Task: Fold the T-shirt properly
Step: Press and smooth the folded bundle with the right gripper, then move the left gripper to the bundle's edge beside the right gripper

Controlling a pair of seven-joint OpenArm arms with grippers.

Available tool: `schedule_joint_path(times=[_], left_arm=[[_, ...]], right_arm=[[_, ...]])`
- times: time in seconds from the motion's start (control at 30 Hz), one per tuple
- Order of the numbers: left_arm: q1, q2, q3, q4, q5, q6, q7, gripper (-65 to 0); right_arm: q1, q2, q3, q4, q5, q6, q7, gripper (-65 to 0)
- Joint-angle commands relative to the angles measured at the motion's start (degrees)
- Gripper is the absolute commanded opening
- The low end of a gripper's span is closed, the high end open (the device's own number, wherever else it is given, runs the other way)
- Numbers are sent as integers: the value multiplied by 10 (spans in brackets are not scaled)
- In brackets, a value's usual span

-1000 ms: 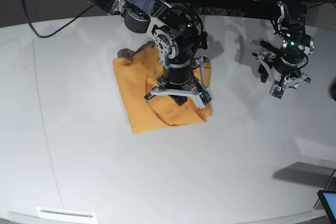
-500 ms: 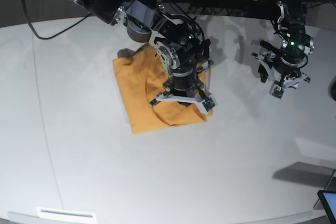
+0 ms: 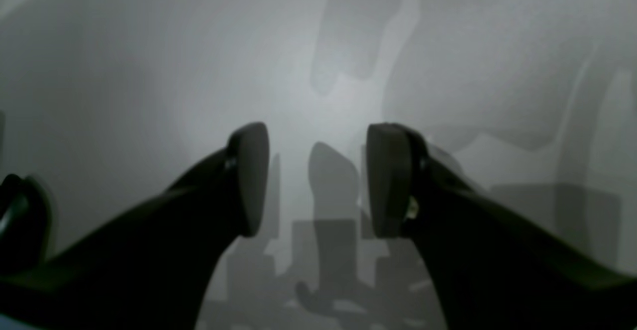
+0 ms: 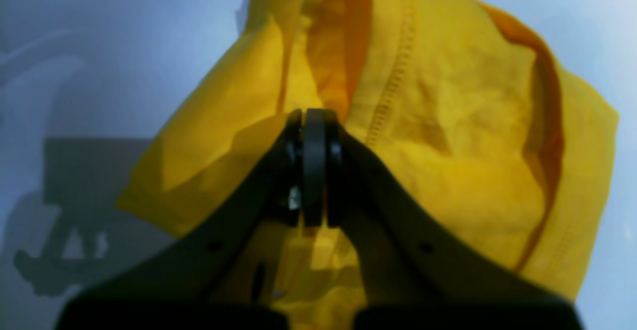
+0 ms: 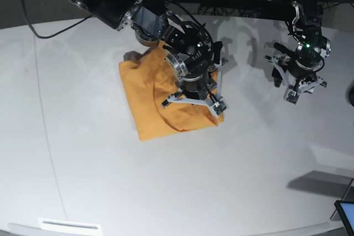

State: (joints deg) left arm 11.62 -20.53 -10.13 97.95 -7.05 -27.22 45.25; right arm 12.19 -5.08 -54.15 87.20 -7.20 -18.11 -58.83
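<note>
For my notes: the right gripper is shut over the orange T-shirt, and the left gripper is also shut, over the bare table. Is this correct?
Not quite. The left gripper is open, its fingers apart over the bare table, as the left wrist view shows. The right gripper is indeed shut over the T-shirt.

White round table w/ faint seam lines. Black cable loops across its far-left edge. Small white label strip at near edge. Dark screen corner at bottom right.
</note>
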Motion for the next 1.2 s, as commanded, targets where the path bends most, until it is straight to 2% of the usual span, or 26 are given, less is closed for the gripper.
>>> schedule_joint_path(times=[0.0, 0.27, 0.4, 0.5, 0.57, 0.7, 0.77, 0.87, 1.0, 1.17], left_arm=[[-6, -10, -5, 22, -2, 3, -11, -339], [-20, -3, -2, 120, -3, 3, -11, -339], [-53, 21, 3, 123, -6, -8, -11, -339], [-81, 26, 24, 123, -44, -44, -10, -339], [-98, 27, 52, 122, -71, -45, -9, -339], [-124, 27, 126, 123, -73, -44, -9, -339], [-133, 36, 157, 123, -73, -43, -9, -339], [-137, 48, 183, 123, -73, -43, -9, -339], [-139, 53, 217, 122, -73, -43, -9, -339], [-139, 62, 224, 117, -77, -43, -9, -339]], right_arm=[[12, -9, 0, 25, -5, -5, 7, -650], [19, -5, 2, 133, -6, -12, -31, -650], [22, 20, 5, 134, -7, -97, -33, -650], [22, 42, 12, 132, -7, -124, -34, -650], [10, 50, 52, 131, -7, -124, -34, -650], [-12, 71, 120, 136, -6, -121, -34, -650], [-13, 88, 124, 137, -6, -121, -35, -650], [-26, 96, 125, 151, -6, -121, -35, -650], [-28, 96, 125, 149, -6, -122, -44, -650], [-28, 94, 125, 152, -6, -123, -50, -650]])
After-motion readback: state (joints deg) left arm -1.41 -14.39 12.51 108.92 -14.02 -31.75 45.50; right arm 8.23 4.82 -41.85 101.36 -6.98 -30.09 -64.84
